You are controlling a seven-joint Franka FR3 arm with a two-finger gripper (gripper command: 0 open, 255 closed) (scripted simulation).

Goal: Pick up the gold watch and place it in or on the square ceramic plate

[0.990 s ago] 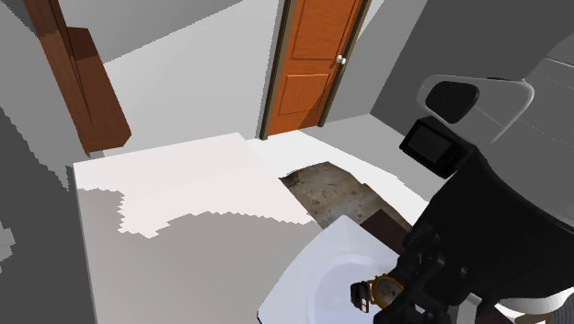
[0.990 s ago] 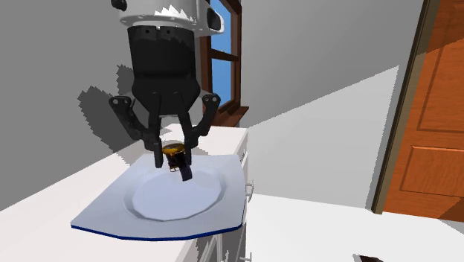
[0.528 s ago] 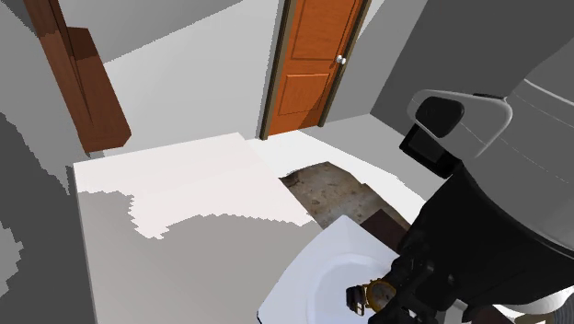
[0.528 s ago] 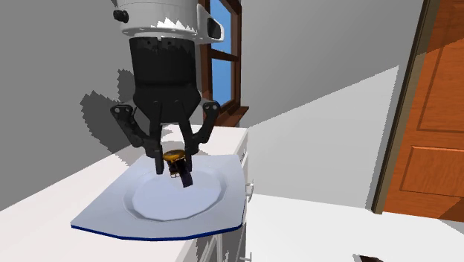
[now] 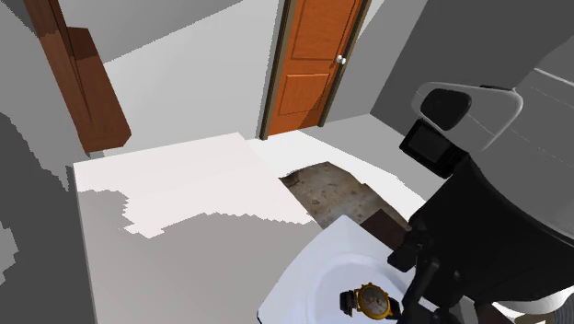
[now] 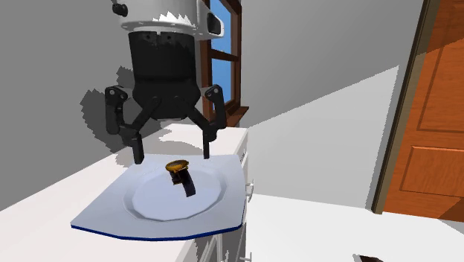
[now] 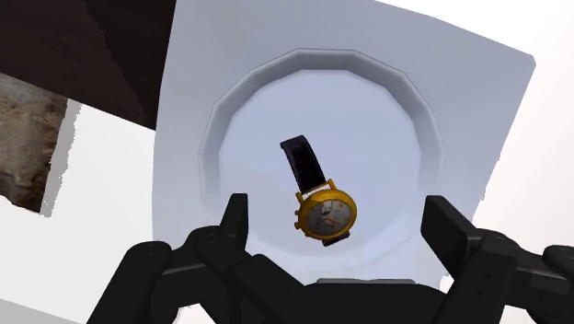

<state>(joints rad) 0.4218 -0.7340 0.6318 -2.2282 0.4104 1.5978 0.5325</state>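
Second exterior view: a white counter (image 6: 59, 197) comes in from the left. Above it hangs the black gripper (image 6: 172, 157), pointing straight down, its two fingers spread wide and gripping nothing. Directly beneath sits the plate (image 6: 232, 186), white and square with clipped corners and a thin blue edge, at the counter's corner. The watch (image 6: 178, 167) has a gold case and a dark strap. It is in the plate's round well, below and between the fingertips and touched by neither. Behind the gripper is a brown-framed window (image 6: 225, 67) showing blue. At the far right stands an orange door (image 6: 435, 126).

Shoulder view: a brown wooden cabinet (image 5: 78, 78) is at the upper left, and the counter spreads across the middle. The door is at top centre, with a patch of speckled brown floor (image 5: 331, 189) below it. At the lower right lies the plate, with the watch face up on it, just beside the black end of the arm (image 5: 497, 230).

Wrist view: the fingers stand far apart. The watch lies in the well between them, its strap stretching away from the gripper.
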